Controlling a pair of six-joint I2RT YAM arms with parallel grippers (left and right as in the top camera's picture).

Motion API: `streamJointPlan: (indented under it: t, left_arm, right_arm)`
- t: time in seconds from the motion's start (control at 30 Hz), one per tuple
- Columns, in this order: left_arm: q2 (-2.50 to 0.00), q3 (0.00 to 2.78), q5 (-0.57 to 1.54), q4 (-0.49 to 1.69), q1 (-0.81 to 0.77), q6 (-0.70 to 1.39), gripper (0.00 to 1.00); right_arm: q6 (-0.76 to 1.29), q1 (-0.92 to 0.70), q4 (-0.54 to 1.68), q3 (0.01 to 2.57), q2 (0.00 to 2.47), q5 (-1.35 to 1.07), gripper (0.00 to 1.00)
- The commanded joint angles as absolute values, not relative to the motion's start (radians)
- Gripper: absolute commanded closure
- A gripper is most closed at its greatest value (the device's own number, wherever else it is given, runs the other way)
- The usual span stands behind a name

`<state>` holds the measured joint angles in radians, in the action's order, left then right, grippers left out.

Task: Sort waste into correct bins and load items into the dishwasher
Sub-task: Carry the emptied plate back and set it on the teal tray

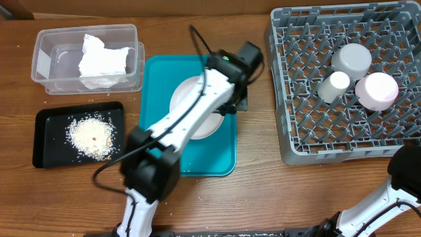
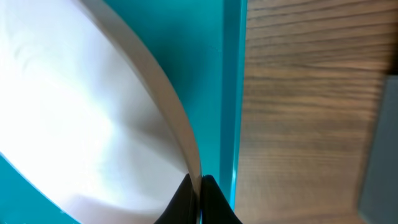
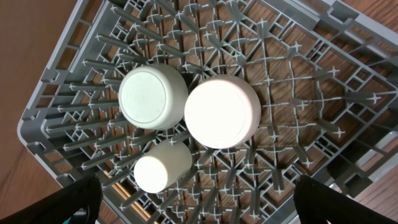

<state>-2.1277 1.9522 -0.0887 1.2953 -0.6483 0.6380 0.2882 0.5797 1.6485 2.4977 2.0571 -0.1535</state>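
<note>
A white plate (image 1: 184,99) is held up over the teal tray (image 1: 158,79) at the table's middle. My left gripper (image 1: 230,105) is shut on the plate's right rim; the left wrist view shows its fingers (image 2: 199,186) pinching the rim of the plate (image 2: 81,112) just inside the tray's edge (image 2: 233,74). The grey dishwasher rack (image 1: 296,131) at the right holds a grey cup (image 1: 352,60), a small white cup (image 1: 334,85) and a pink bowl (image 1: 377,90), all upside down. My right gripper (image 3: 199,199) hangs open and empty above the rack (image 3: 298,112).
A clear plastic container (image 1: 46,46) with crumpled white paper stands at the back left. A black tray (image 1: 49,145) with scattered rice lies in front of it. The right arm (image 1: 408,174) sits at the rack's front right corner.
</note>
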Motion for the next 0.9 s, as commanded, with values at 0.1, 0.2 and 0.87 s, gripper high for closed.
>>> streamJointPlan:
  t: [0.1, 0.2, 0.87]
  left_arm:
    - [-2.239, 1.964, -0.180, 1.247, -0.654, 0.677, 0.89]
    - [-2.244, 1.964, -0.200, 1.253, -0.640, 0.659, 0.73]
    - [-2.242, 2.620, -0.210, 1.680, -0.247, 0.707, 0.62]
  right_arm:
    - [0.293, 0.578, 1.645, 2.513, 2.048, -0.160, 0.00]
    - [0.293, 0.578, 1.660, 2.513, 2.048, -0.200, 0.00]
    - [0.233, -0.035, 1.623, 2.381, 2.105, -0.303, 0.00]
